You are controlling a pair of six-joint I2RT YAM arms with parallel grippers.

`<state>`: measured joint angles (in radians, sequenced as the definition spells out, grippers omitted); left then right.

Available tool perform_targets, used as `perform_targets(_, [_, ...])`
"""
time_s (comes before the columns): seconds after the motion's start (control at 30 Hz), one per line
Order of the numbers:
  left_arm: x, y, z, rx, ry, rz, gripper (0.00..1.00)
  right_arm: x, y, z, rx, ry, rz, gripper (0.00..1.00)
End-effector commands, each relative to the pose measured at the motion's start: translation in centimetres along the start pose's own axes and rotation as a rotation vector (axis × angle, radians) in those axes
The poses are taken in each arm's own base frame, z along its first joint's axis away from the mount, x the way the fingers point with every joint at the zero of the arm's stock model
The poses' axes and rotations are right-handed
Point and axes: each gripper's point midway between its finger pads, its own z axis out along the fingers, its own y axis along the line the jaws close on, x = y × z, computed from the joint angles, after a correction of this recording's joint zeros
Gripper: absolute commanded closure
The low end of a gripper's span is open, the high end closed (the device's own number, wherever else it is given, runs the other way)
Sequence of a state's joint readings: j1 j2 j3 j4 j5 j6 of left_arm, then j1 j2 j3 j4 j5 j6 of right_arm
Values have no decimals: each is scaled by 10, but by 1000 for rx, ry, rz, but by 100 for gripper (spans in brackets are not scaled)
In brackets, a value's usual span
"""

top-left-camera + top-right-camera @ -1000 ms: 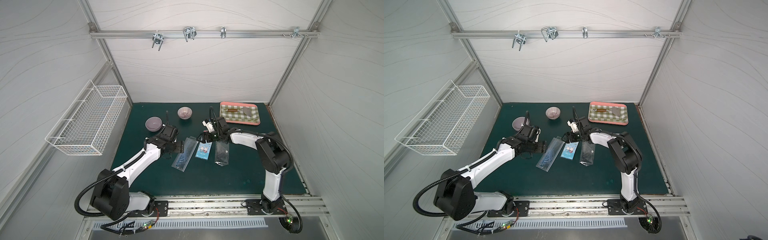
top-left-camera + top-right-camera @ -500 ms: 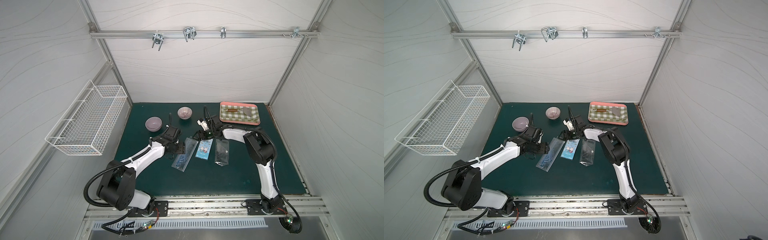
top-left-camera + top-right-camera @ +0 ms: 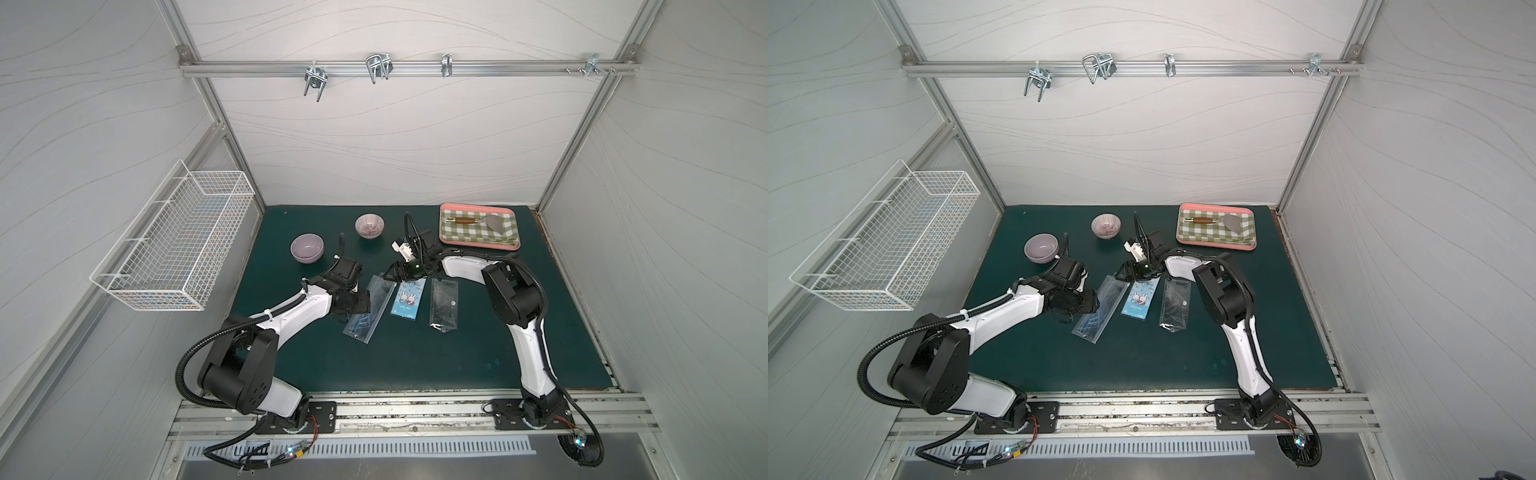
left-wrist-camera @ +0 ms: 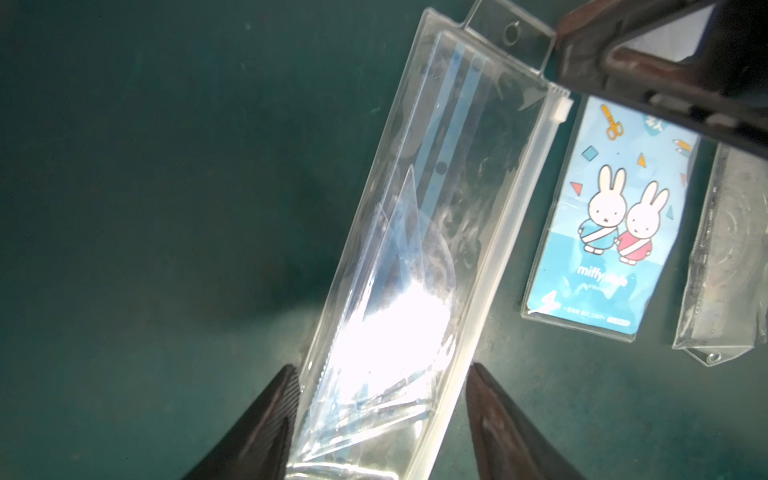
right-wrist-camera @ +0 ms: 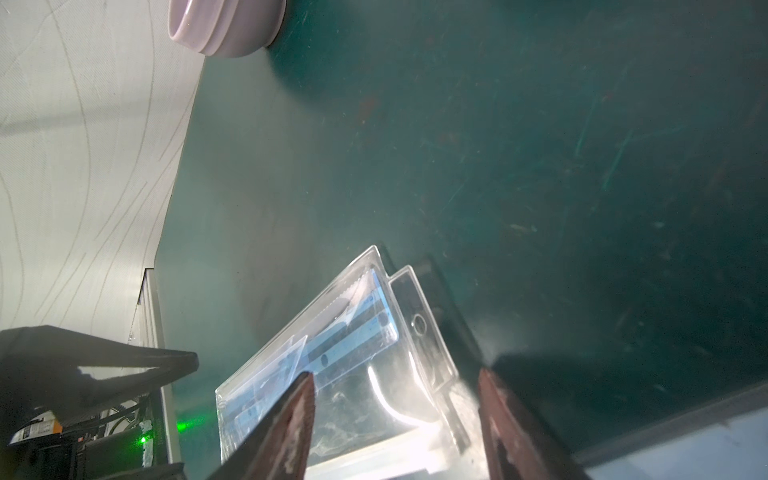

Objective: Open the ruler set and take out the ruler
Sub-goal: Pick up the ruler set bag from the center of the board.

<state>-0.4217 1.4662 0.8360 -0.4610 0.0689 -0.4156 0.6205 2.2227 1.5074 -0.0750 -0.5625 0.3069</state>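
Observation:
The ruler set [image 3: 368, 307] is a clear zip pouch lying slanted on the green mat, seen in both top views [image 3: 1096, 305]. A blue ruler [image 4: 453, 124] and clear set squares show through it. My left gripper [image 4: 384, 374] is open and straddles the pouch's near end. One finger [image 4: 286, 386] touches its edge, and the other stands just off the zip side. My right gripper [image 5: 397, 380] is open astride the hang-tab end [image 5: 419, 324], above the ruler [image 5: 353, 332]. In a top view the left gripper [image 3: 361, 301] sits at the pouch's left side and the right gripper [image 3: 392, 272] at its far end.
A blue rabbit card [image 3: 409, 299] and a second clear pouch [image 3: 444, 305] lie right of the set. A lilac bowl [image 3: 306, 248] and a striped bowl [image 3: 370, 226] stand behind. A checked tray [image 3: 473, 235] is at the back right, and a wire basket [image 3: 178, 245] hangs on the left wall.
The right gripper has swung left onto the pouch's far end. The left gripper has slid nearer along the pouch's side. Both pairs of jaws have narrowed.

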Motion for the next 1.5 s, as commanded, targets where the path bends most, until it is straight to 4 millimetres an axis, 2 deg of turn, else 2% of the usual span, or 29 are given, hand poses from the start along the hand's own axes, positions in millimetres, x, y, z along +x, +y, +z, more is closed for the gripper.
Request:
perform_targets(0.0, [2,-5,-4,28,-12,-31,44,22,-6,12,-2,76,31,38])
perform_targets(0.03, [5,-3,-4,26,-7,-37,47,22,-6,13,-2,77,30,38])
perform_targets(0.2, [17,4,-3,7,6,-70,76,26,-4,16,-5,89,30,38])
perform_targets(0.4, [27,10,5,-12,35,-78,99,26,1,21,-15,103,23,39])
perform_targets(0.73, [37,14,24,-27,81,-82,100,30,0,25,-6,123,26,42])
perform_targets(0.97, [39,15,32,-27,99,-82,100,32,-3,27,0,128,31,48])
perform_targets(1.13, [40,16,33,-31,101,-81,100,32,-4,27,3,129,32,61])
perform_targets(1.47, [42,17,36,-34,105,-80,100,31,-6,25,23,128,29,98])
